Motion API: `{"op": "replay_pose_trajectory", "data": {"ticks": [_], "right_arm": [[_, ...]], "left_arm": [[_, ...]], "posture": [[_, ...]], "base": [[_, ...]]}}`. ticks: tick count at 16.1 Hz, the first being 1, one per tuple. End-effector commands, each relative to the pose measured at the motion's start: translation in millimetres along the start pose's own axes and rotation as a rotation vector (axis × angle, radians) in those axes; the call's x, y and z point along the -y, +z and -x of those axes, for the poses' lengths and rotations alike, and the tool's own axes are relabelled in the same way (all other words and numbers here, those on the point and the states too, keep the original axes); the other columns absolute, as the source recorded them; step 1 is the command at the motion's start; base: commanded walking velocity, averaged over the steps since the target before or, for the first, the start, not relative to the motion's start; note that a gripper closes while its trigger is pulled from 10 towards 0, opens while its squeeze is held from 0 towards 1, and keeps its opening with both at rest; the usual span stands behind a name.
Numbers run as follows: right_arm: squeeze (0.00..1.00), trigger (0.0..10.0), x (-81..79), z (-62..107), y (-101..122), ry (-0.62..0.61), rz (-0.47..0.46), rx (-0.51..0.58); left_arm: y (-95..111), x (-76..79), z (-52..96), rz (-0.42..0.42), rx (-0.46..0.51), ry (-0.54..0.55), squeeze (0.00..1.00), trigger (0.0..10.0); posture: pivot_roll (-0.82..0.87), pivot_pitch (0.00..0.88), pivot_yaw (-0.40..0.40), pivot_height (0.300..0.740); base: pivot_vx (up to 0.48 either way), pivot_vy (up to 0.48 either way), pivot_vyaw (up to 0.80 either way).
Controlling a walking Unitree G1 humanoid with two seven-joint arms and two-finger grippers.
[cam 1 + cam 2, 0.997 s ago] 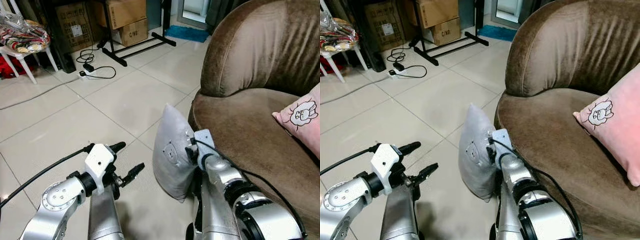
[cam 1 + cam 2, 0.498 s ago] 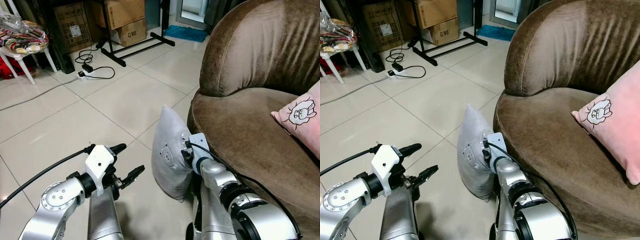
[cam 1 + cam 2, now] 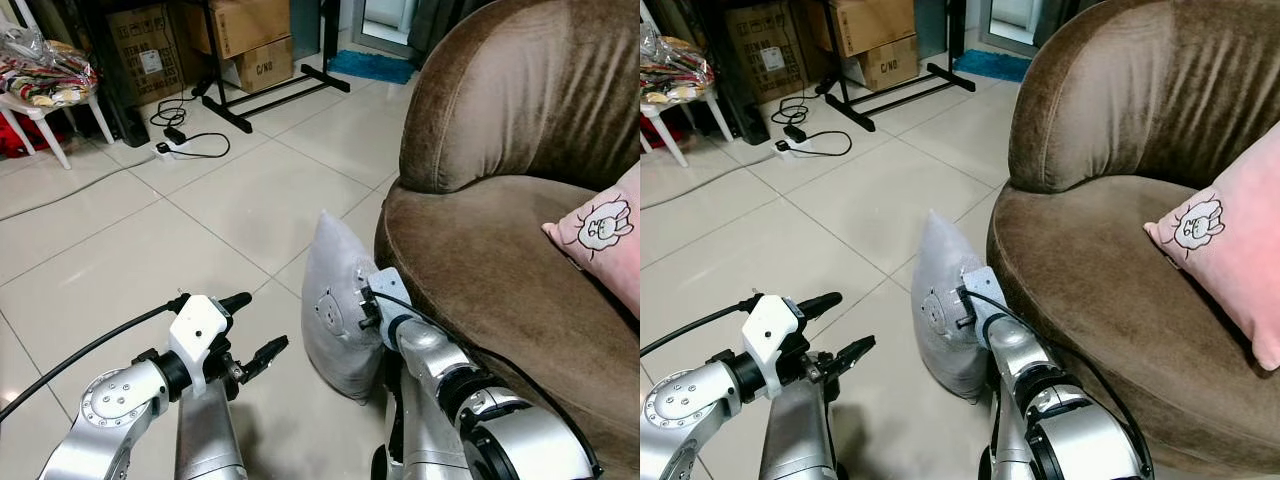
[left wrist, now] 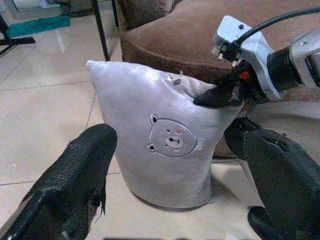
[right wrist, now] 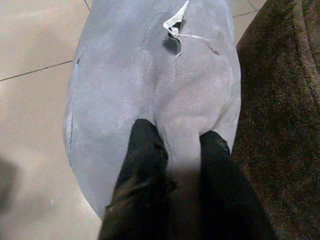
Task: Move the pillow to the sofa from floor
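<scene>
— Tiled floor [image 3: 230, 200], then?
— Yes; the grey pillow [image 3: 335, 310] stands upright on it, touching the sofa [image 3: 480, 260] at its 3 o'clock.
— Grippers?
— Right gripper [image 5: 172, 150] pinches the pillow's top edge; left gripper [image 3: 250, 325] hangs spread at 9 o'clock, apart.

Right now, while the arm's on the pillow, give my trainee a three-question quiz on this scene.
1. True or false: the grey pillow lies on the sofa seat.
2. Which gripper pinches the pillow's top edge? A) left B) right
3. Fill in: the left gripper is ____, holding nothing.

Key:
1. False; it stands on the floor against the sofa's front.
2. B, the right gripper.
3. Open.
</scene>
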State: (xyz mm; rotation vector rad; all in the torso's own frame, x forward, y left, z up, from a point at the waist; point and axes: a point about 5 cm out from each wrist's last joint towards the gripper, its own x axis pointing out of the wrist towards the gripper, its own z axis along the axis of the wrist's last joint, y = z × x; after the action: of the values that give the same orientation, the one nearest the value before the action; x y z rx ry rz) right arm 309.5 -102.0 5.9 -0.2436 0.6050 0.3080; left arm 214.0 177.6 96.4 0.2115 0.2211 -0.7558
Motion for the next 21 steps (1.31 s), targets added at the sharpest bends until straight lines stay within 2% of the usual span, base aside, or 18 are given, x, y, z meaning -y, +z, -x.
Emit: {"op": "replay_pose_trajectory", "data": {"ticks": [1,3,6,8,10,12,14,16,18,19,20,21], "right_arm": [[0.00,0.0,0.1,-0.4,2.5,0.000,-0.059,0.013],[0.00,0.0,-4.3,-1.0,6.7,0.035,-0.152,0.034],[0.00,0.0,-11.4,-1.6,8.9,0.042,-0.157,0.048],[0.00,0.0,-13.8,-0.8,18.6,0.097,-0.249,0.138],[0.00,0.0,-3.6,3.6,35.3,0.135,-0.383,0.294],[0.00,0.0,3.3,8.2,40.8,0.160,-0.422,0.358],[0.00,0.0,13.0,34.2,67.3,0.236,-0.462,0.544],[0.00,0.0,22.7,49.6,81.0,0.231,-0.502,0.616],[0.00,0.0,46.1,73.3,108.4,0.179,-0.536,0.713],[0.00,0.0,93.4,111.0,143.6,0.080,-0.507,0.848],[0.00,0.0,111.4,129.0,155.7,0.044,-0.489,0.898],[0.00,0.0,146.3,161.5,177.0,-0.036,-0.427,0.992]], "left_arm": [[-0.1,-1.8,-1.0,-0.015,-0.008,0.007,0.84,10.0],[1.6,-4.0,-1.6,-0.025,-0.005,0.016,0.82,10.0],[-0.4,-6.2,-1.6,-0.033,-0.008,0.026,0.79,10.0],[-1.8,-7.0,-3.6,-0.039,0.008,0.054,0.77,10.0],[-0.2,-6.7,-4.5,-0.058,0.036,0.116,0.76,10.0],[2.2,-6.3,-5.3,-0.061,0.062,0.159,0.76,10.0],[13.5,-0.8,-6.2,-0.078,0.113,0.177,0.75,10.0],[15.6,-0.8,-5.4,-0.088,0.124,0.189,0.75,10.0],[19.7,-7.8,-1.4,-0.107,0.134,0.246,0.75,10.0],[28.0,-16.8,0.9,-0.138,0.156,0.298,0.73,10.0],[31.6,-19.1,1.1,-0.144,0.165,0.310,0.72,10.0],[38.9,-21.8,0.2,-0.153,0.188,0.324,0.69,10.0]], "posture": [[0.07,0.000,-0.024,0.441],[0.08,0.000,-0.033,0.441],[0.08,0.000,-0.029,0.441],[0.07,0.000,-0.046,0.441],[0.06,0.000,-0.054,0.441],[0.05,0.000,-0.057,0.441],[0.02,0.000,-0.049,0.441],[0.03,0.000,-0.071,0.441],[0.00,0.000,-0.054,0.441],[0.01,0.000,-0.062,0.441],[0.01,0.000,-0.059,0.441],[0.00,0.000,-0.054,0.441]], "base": [[0.000,0.000,0.00],[0.000,0.000,0.00],[0.000,0.000,0.00],[0.000,0.000,0.00],[0.000,0.000,0.00],[0.000,0.000,0.00],[0.000,0.000,0.00],[0.000,0.000,0.00],[0.000,0.000,0.00],[0.000,0.000,0.00],[0.000,0.000,0.00],[0.000,0.000,0.00]]}}
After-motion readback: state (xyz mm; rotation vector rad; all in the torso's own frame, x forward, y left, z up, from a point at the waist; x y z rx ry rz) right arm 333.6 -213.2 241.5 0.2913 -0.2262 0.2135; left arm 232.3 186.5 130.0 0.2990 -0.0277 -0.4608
